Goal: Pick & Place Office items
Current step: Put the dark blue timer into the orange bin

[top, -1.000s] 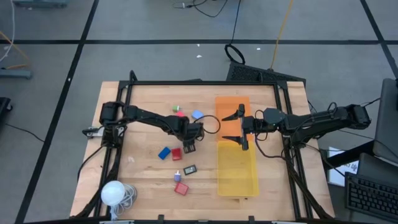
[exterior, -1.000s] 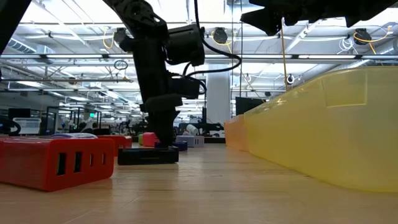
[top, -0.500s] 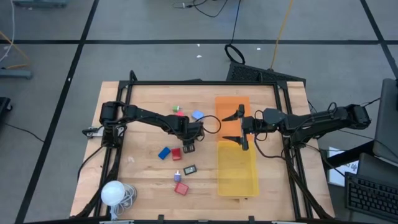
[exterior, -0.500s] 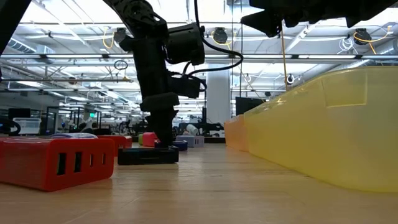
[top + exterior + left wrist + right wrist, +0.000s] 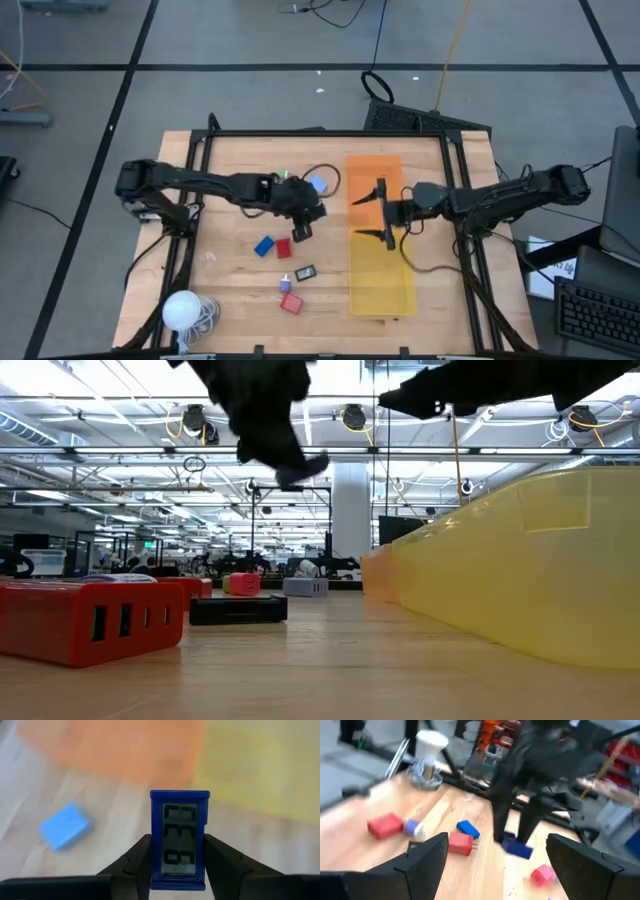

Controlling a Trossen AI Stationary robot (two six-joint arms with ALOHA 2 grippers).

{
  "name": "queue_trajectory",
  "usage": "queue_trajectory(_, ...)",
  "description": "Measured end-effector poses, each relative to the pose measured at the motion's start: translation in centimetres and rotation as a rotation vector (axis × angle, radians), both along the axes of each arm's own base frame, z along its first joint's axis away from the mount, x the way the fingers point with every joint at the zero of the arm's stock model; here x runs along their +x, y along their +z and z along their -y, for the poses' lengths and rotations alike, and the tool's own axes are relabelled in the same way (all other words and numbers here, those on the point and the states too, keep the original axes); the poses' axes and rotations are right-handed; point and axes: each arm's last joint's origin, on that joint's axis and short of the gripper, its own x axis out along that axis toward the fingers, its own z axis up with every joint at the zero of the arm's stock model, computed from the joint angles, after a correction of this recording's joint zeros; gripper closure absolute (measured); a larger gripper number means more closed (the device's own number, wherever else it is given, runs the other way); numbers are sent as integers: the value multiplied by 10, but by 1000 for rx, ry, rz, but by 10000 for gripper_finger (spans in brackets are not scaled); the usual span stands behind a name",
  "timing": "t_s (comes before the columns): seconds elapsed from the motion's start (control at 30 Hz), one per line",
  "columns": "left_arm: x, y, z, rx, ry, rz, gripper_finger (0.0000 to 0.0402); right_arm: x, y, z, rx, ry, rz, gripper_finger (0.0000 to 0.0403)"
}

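The left gripper (image 5: pixel 176 862) pinches a dark blue block with a small grey digit display (image 5: pixel 179 845) between its two dark fingers (image 5: pixel 141 861), which press on the block's two long sides; in the high view the same gripper (image 5: pixel 301 228) hangs over the middle of the wooden table (image 5: pixel 230 170), just left of the trays, and in the low view it is raised well clear of the tabletop. The right gripper (image 5: pixel 383 212) waits with its fingers spread wide over the seam where the orange tray (image 5: pixel 365 170) meets the yellow tray (image 5: pixel 385 290), holding nothing. On the table below and around the left gripper lie the other office items: a blue block (image 5: pixel 264 246) and a red block (image 5: pixel 283 248) side by side, a black piece (image 5: pixel 305 271) nearer the front, a second red block (image 5: pixel 291 302) nearest the front edge with a small purple-tipped piece (image 5: pixel 285 283) just behind it, and a light-blue piece (image 5: pixel 319 184) with a green one (image 5: pixel 283 175) on the far side (partly covered by the arm). A white ball with a coiled cord (image 5: pixel 183 311) sits at the near left corner. In the low view the near red block (image 5: pixel 90 620) shows slots in its side, and the black piece (image 5: pixel 238 609) lies flat behind it.
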Motion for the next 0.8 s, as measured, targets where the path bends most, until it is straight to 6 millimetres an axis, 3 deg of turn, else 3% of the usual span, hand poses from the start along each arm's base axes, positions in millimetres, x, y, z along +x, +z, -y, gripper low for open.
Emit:
queue_trajectory(0.2,6,13,15,-145,-94,141,259,23,-18,-17,-238,-28,83,80)
queue_trajectory(0.5,12,19,24,-250,-116,213,259,38,-35,-27,-281,2,122,85)
queue_trajectory(0.8,17,16,24,-290,-107,223,259,40,-37,-36,-304,27,162,152)
